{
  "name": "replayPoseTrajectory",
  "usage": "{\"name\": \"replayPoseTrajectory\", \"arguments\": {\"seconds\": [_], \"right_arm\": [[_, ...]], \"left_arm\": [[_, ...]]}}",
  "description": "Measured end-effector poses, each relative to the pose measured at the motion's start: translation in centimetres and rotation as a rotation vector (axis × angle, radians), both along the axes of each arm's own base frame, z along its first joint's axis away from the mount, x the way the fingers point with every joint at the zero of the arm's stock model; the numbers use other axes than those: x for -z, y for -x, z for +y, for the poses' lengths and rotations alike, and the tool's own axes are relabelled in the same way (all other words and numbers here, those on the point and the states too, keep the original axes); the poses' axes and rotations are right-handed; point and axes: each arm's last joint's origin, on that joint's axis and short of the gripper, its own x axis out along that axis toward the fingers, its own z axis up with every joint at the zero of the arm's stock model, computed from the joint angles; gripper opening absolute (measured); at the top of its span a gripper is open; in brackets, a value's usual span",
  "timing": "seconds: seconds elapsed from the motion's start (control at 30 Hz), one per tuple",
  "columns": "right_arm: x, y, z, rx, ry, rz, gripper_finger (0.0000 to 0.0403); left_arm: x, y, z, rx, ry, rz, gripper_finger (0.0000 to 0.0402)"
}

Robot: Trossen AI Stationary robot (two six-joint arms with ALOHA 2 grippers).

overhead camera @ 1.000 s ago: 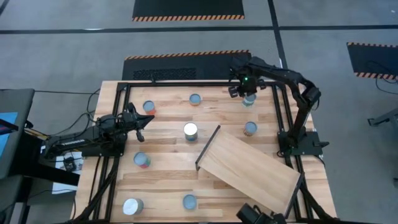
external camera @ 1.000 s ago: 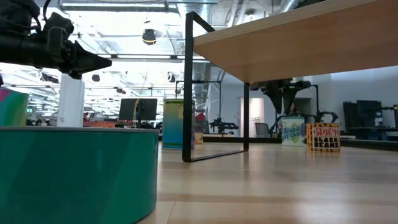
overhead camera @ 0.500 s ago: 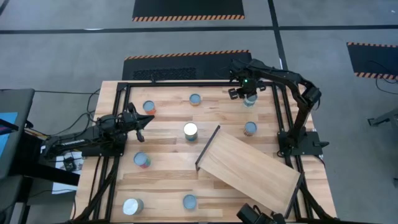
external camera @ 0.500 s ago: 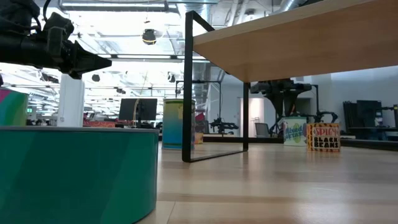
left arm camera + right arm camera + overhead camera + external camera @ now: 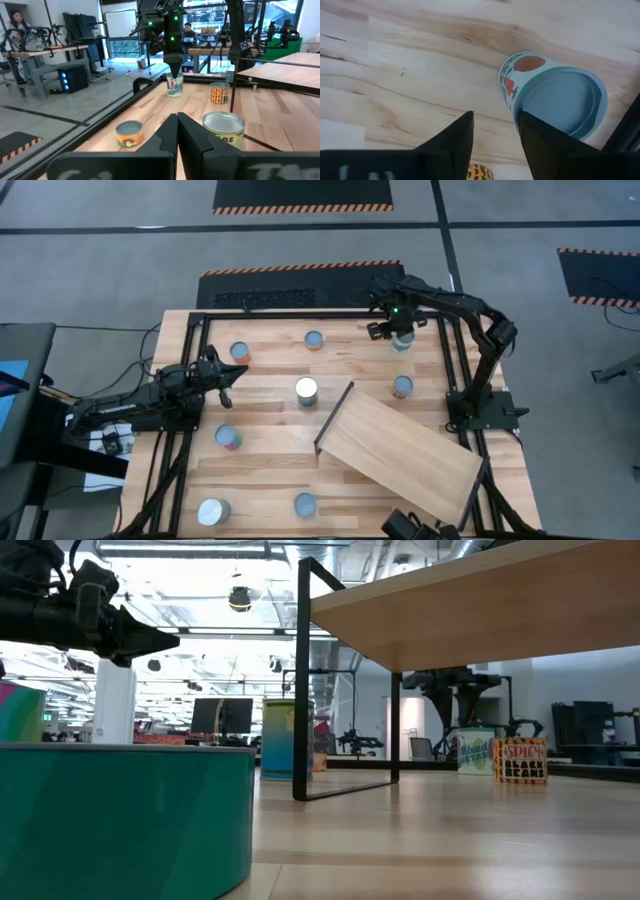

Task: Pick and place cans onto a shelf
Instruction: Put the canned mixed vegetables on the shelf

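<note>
While the left gripper (image 5: 228,372) hangs idle over the table's left side with its dark angular fingers pressed together, the right gripper (image 5: 388,330) hovers just above a small round can (image 5: 555,100) at the far right corner, its fingers spread and clasping nothing. That tin has a smooth pale-blue lid and a teal-and-white label, and stands upright on the grainy plank tabletop (image 5: 270,420). Other cylindrical cans dot the planks, and the shelf (image 5: 405,450), a flat pale-wood board on thin black legs, sits skewed at the near right.
</note>
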Motion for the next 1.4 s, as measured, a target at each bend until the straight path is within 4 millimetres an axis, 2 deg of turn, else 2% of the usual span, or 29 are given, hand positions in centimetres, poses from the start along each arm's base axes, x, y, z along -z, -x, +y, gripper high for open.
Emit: {"name": "replayPoseTrajectory", "arguments": {"seconds": [0.17, 0.43, 0.6, 1.2, 1.4], "right_arm": [[-0.3, 0.0, 0.0, -0.003, -0.006, 0.008, 0.0204], [-2.0, -0.6, 0.0, -0.032, 0.019, -0.008, 0.0205], [-1.7, 0.1, -0.2, -0.001, 0.025, 0.052, 0.0200], [-1.2, -0.1, -0.3, 0.036, 0.035, 0.056, 0.0177], [0.7, 0.3, 0.0, 0.054, 0.018, 0.034, 0.0175]], "left_arm": [[0.0, 0.0, 0.0, 0.000, 0.000, 0.000, 0.0000], [0.0, 0.0, 0.0, 0.000, 0.000, 0.000, 0.0000], [0.0, 0.0, 0.0, 0.000, 0.000, 0.000, 0.0000], [0.0, 0.0, 0.0, 0.000, 0.001, 0.001, 0.0000], [0.0, 0.0, 0.0, 0.000, 0.001, 0.001, 0.0000]]}}
